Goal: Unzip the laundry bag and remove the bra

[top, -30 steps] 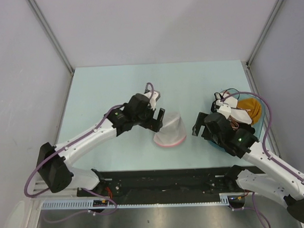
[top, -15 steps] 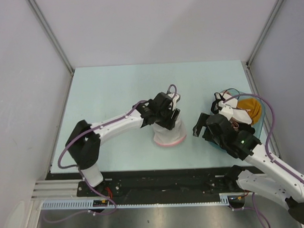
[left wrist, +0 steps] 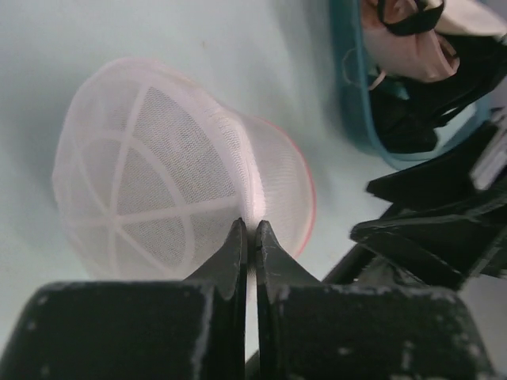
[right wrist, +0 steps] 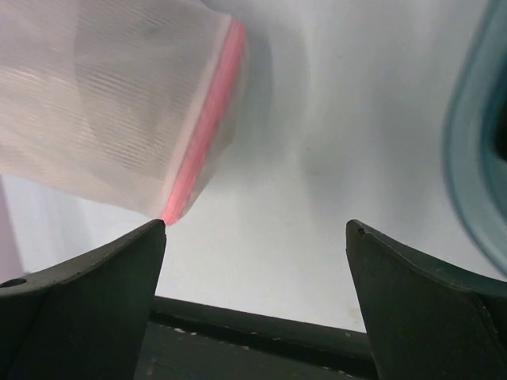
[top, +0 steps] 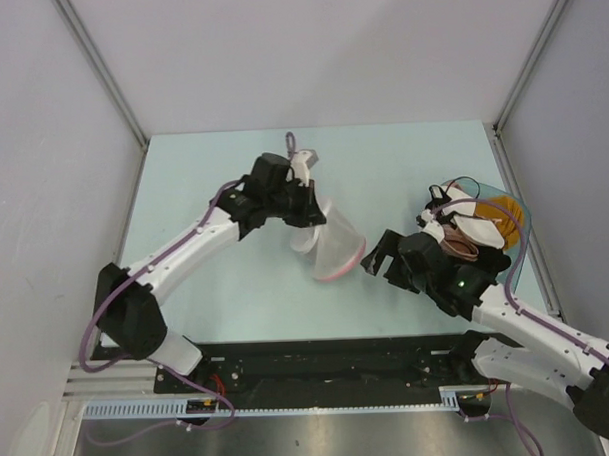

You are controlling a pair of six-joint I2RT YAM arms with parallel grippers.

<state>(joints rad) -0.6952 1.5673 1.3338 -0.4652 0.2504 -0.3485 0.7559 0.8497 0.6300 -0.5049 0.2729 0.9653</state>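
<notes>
Hovering closest to my bases is my right gripper [right wrist: 257,226], jaws spread wide with nothing between them. It sits just beside the pink-trimmed rim [right wrist: 202,127] of the laundry bag [left wrist: 158,182], not touching as far as I can tell.

The bag is mid-counter, tipped up on its side. My left gripper [left wrist: 247,237] is clamped on a thin fold of mesh away from the pink trim. I can't tell if the lower rim sits on the counter [top: 202,172] or hangs just above it.

Stuff that worries me:
- That pinch is tiny. The mesh looks slick, so a tug from the right side could pull it straight out of the left jaws.
- I can't spot the zipper pull in any view. If the right gripper closes on plain mesh, I'd just stretch or snag the netting.
- The teal basin [left wrist: 352,111] with the orange cloth [top: 506,216] sits further out beside my right arm, so a wide swing could knock it.

Texture-wise, it's a fine see-through white net over stiffer white ribs that hold two rounded dome shapes. The trim is soft. I can't make out the bra inside.
</notes>
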